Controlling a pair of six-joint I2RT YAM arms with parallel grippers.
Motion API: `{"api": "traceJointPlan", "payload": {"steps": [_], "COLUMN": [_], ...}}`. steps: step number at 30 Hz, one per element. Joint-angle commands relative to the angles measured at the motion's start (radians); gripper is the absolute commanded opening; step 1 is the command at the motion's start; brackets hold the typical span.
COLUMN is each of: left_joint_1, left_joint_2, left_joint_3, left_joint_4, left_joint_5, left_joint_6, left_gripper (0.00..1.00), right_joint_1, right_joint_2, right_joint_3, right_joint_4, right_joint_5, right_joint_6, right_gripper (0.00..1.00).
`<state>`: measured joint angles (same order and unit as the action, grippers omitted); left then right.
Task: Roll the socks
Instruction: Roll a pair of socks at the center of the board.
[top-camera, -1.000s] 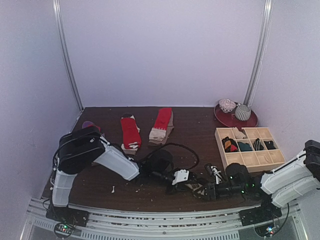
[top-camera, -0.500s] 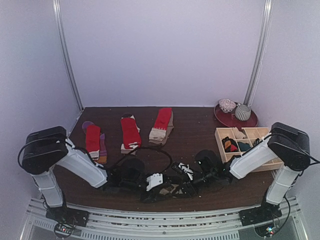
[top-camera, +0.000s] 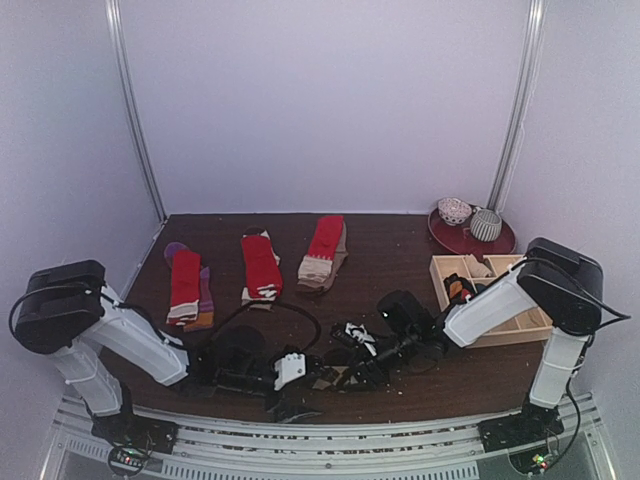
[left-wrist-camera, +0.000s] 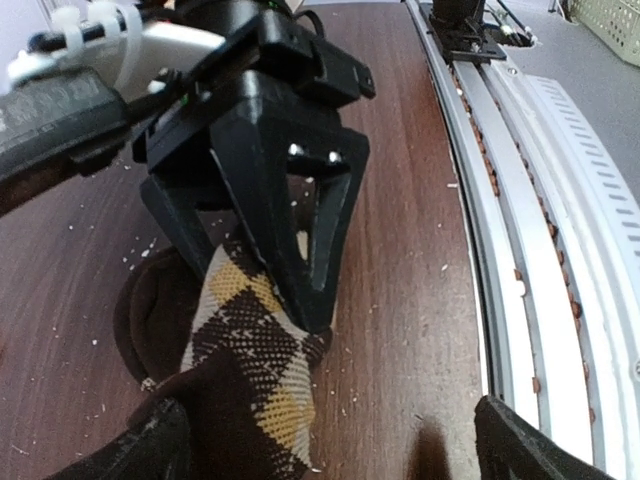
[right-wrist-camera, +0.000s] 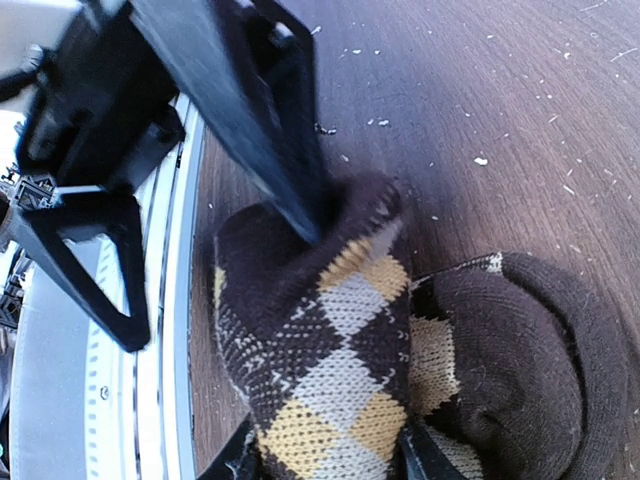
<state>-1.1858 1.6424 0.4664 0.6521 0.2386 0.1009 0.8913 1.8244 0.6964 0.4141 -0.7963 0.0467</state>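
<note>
My right end effector (right-wrist-camera: 325, 452) is clamped on the brown-and-beige argyle sock (right-wrist-camera: 330, 340). The sock sits as a partly wound bundle on the surface (right-wrist-camera: 480, 80), between the two arms and close to the near rail (left-wrist-camera: 520, 250). My left end effector (left-wrist-camera: 330, 432) is spread wide and holds nothing. One of its fingers (right-wrist-camera: 270, 150) lies against the dark cuff fold, perhaps inside it; I cannot tell which.

That finger is my main worry. If it is hooked in the knit, pulling the left arm away could drag the cuff with it and undo the roll. With only one grip on springy fabric, I judge the bundle may also loosen by itself, and the outer lap looks slack.

The two end effectors are nearly touching, so a careless retreat could knock one into the other. That might jolt the sock out of the right-hand grip.

The rail is just beside the bundle, so a tug towards me could slide the sock off the wood and onto the metal track.
</note>
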Motion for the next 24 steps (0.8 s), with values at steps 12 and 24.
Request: {"api": "traceJointPlan", "payload": {"steps": [12,24], "left_joint_1": [0.000,0.007], "left_joint_2": [0.232,0.281], "left_joint_3": [0.151,0.143], "left_joint_4": [0.120,0.073], "left_joint_5": [0.081,0.104], "left_joint_6": [0.037,-0.003], "left_gripper": [0.73,0.24], "right_joint_1": [-0.009,-0.011], "right_joint_2": [0.095,0.116], "right_joint_3": [-0.050,-0.035], "right_joint_4": [-0.105,-0.170], "right_joint_5": [0.036,-0.003], "right_joint_6": [0.011,-0.009], "right_gripper": [0.37,0.37]}}
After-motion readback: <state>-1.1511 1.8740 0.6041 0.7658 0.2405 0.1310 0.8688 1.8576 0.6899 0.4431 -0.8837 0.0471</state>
